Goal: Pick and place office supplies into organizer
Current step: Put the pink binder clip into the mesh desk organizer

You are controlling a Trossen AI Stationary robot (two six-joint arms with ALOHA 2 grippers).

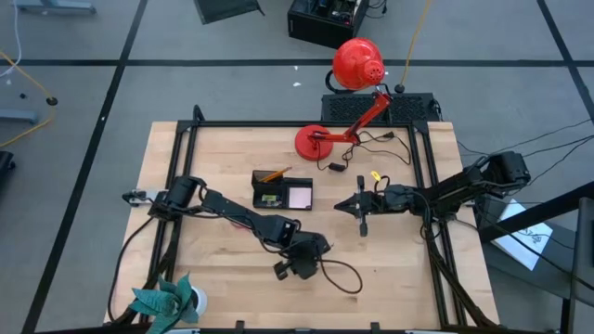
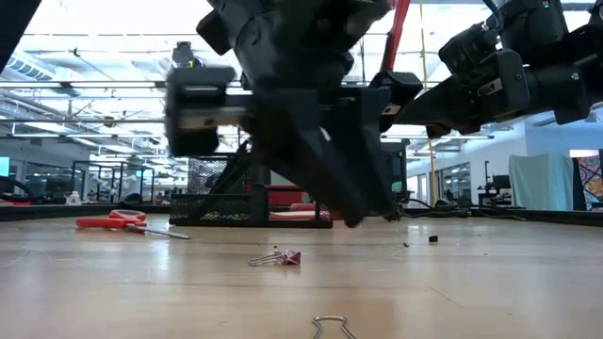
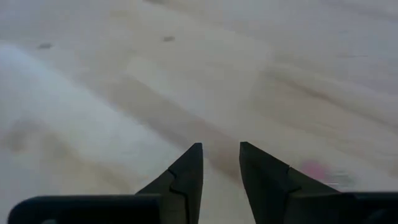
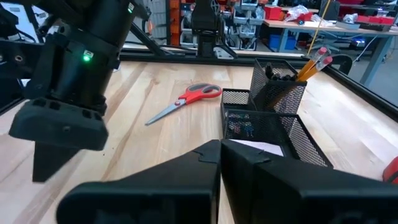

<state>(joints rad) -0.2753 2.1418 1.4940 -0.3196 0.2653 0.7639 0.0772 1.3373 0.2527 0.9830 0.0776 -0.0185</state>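
Nearest the low camera lies a bare wire clip [image 2: 330, 327], and just past it a small pink-red binder clip [image 2: 280, 257] on the pale wooden table [image 2: 490, 292]. The left claw [image 2: 356, 217] hangs close above the boards. The binder clip lies just to its side and nearer the lens, while the red-handled scissors [image 2: 122, 223] lie flat, well off.

In the high view, the left claw [image 1: 295, 263] is near the table's front, well apart from the black mesh organizer [image 1: 257, 190]. The right claw [image 1: 353, 206] hovers just beside that organizer.

In the left wrist view, the fingers [image 3: 186, 180] are parted with nothing between them, and a pink blur to one side is likely the binder clip.

In the right wrist view, the right claw [image 4: 220, 149] is clenched. The scissors' long axis runs slantwise, handles towards the organizer. I judge the left arm to be nearer the binder clip.
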